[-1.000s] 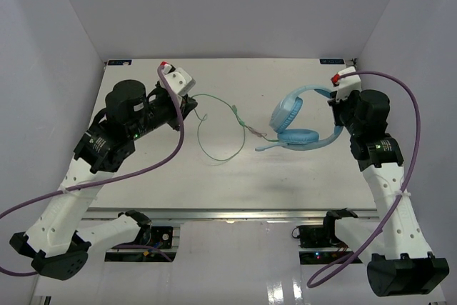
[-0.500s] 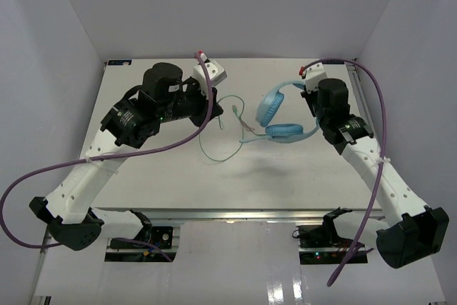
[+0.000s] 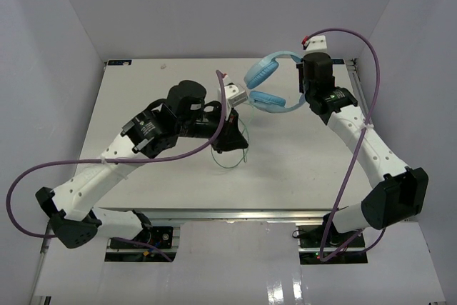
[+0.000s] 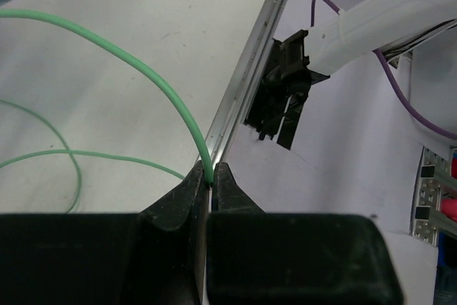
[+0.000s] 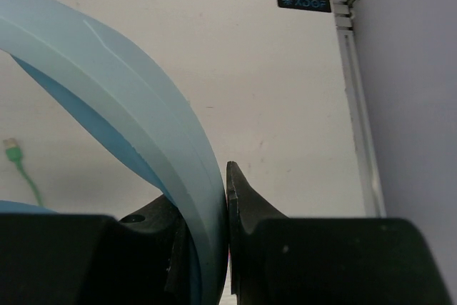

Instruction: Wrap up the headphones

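Observation:
The light blue headphones [image 3: 270,85] are held above the far middle of the table. My right gripper [image 5: 214,201] is shut on their headband [image 5: 143,112]; in the top view that gripper [image 3: 308,99] sits at the band's right end. The thin pale green cable [image 4: 121,58] arcs up into my left gripper [image 4: 208,175], which is shut on it. In the top view the left gripper [image 3: 234,139] is just below the earcups, and cable loops [image 3: 239,149] hang from it to the table. The cable's plug end [image 5: 10,146] shows at the left of the right wrist view.
The white table [image 3: 171,176] has aluminium edge rails [image 4: 246,69]. Purple robot cables [image 3: 357,141] loop off both arms. White enclosure walls stand at the back and sides. A white block [image 3: 236,95] on the left wrist sits close to the left earcup.

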`<control>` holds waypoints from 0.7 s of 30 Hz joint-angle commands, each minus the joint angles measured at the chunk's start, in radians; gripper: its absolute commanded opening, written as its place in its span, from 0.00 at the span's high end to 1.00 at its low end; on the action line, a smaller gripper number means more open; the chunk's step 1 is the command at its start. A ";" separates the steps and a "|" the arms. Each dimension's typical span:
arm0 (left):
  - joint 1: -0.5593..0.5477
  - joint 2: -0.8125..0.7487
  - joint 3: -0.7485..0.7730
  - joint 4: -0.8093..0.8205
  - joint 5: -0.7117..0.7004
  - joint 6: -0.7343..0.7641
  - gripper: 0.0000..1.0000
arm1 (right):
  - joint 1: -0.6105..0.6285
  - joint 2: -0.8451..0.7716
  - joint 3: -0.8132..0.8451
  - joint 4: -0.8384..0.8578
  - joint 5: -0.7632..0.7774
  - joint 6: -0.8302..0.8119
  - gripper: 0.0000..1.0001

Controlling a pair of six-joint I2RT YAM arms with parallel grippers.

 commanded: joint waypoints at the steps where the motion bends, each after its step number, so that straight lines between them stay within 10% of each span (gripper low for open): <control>1: -0.103 0.044 -0.063 0.162 -0.038 -0.074 1.00 | -0.012 -0.007 0.105 -0.009 -0.129 0.229 0.92; 15: -0.242 -0.141 -0.641 0.718 -0.424 0.027 0.99 | -0.253 -0.141 0.188 -0.097 -0.611 0.433 0.92; 21: -0.243 -0.157 -0.740 0.894 -0.515 0.057 0.46 | -0.319 -0.182 0.168 -0.095 -0.793 0.514 0.92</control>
